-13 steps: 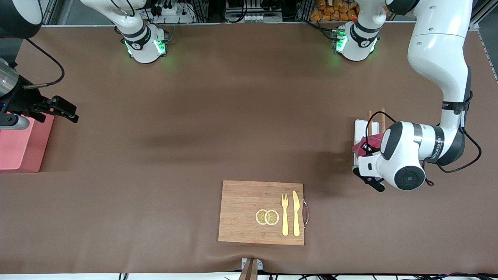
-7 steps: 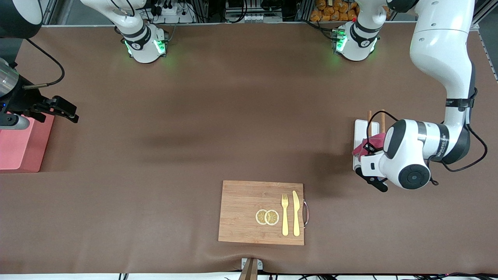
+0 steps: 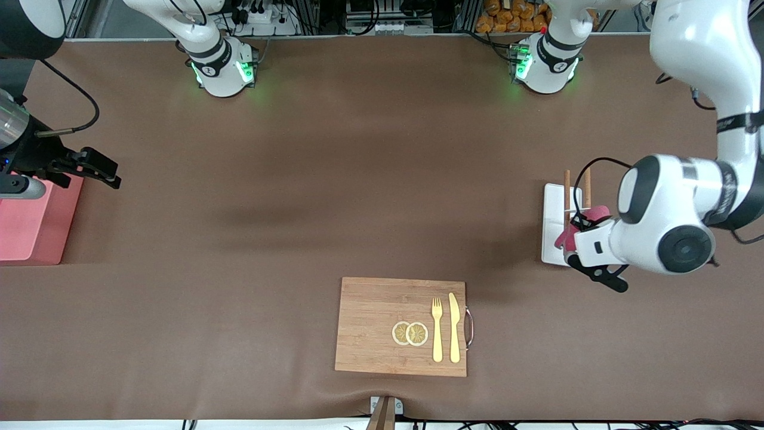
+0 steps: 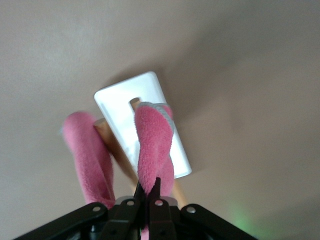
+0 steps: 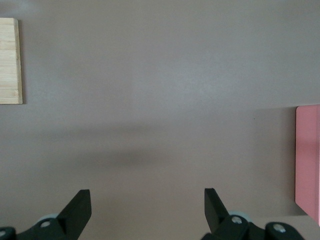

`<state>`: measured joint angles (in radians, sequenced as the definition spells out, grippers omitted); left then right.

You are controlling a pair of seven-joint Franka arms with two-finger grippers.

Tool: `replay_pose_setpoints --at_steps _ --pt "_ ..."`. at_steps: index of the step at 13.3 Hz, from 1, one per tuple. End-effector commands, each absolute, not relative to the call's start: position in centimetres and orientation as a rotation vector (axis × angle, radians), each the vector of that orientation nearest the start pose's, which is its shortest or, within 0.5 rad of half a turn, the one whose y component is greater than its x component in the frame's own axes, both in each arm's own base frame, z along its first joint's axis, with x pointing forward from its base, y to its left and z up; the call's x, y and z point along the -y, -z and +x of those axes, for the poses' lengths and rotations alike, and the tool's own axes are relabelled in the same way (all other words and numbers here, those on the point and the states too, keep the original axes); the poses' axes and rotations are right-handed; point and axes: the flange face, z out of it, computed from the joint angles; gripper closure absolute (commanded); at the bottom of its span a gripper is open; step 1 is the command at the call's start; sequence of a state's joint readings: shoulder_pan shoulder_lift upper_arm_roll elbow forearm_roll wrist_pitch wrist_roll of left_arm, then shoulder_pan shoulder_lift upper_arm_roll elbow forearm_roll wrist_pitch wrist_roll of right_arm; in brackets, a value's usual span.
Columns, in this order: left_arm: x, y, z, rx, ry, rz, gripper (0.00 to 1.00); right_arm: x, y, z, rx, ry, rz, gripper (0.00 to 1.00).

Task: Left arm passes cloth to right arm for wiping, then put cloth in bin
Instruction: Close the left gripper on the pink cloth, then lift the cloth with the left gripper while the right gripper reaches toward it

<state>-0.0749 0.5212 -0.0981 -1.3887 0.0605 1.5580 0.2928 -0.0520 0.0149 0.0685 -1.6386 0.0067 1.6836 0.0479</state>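
Observation:
My left gripper (image 3: 576, 239) is shut on the magenta cloth (image 3: 588, 216) and holds it in the air above the white tray (image 3: 552, 224). In the left wrist view the gripper (image 4: 148, 187) pinches a fold of the cloth (image 4: 152, 140), which hangs in two lobes over the tray (image 4: 122, 105). My right gripper (image 3: 98, 170) is open and empty, waiting over the table beside the salmon-pink bin (image 3: 30, 230) at the right arm's end. In the right wrist view the gripper (image 5: 147, 202) faces bare table, with the bin (image 5: 307, 155) at the edge.
Two wooden sticks (image 3: 567, 191) stand up from the tray. A wooden cutting board (image 3: 382, 325) with lemon slices (image 3: 410, 333), a fork (image 3: 437, 328) and a knife (image 3: 454, 328) lies nearer the front camera, and its corner shows in the right wrist view (image 5: 10, 60).
My left gripper has risen with the cloth off the tray and shifted toward the left arm's end of the table. The right arm has not moved.

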Motion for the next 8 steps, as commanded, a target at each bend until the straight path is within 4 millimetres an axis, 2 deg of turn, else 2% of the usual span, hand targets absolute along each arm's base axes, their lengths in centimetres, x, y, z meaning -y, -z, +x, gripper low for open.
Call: replay_pose_setpoints --at_steps 1,2,4,7,8 --pt "11.9 -43.2 64.8 -0.496 -0.477 -3.140 1.00 -1.5 -59.7 56.7 -0.079 0.034 -3.117 0.00" --pt "12.9 -43.8 64.6 -0.433 -0.473 -3.183 1.00 -1.5 -59.8 56.7 -0.136 0.033 -3.111 0.00" --pt "16.2 -45.8 64.1 -0.353 -0.446 -3.254 1.00 -2.4 -60.4 56.2 -0.328 -0.043 -3.008 0.00" --pt "23.0 -47.3 62.9 -0.219 -0.392 -3.328 1.00 -4.0 -59.7 55.9 -0.648 -0.210 -2.794 0.00" --pt "25.7 -47.6 62.2 -0.185 -0.377 -3.347 1.00 -4.8 -58.8 55.9 -0.728 -0.305 -2.751 0.00"
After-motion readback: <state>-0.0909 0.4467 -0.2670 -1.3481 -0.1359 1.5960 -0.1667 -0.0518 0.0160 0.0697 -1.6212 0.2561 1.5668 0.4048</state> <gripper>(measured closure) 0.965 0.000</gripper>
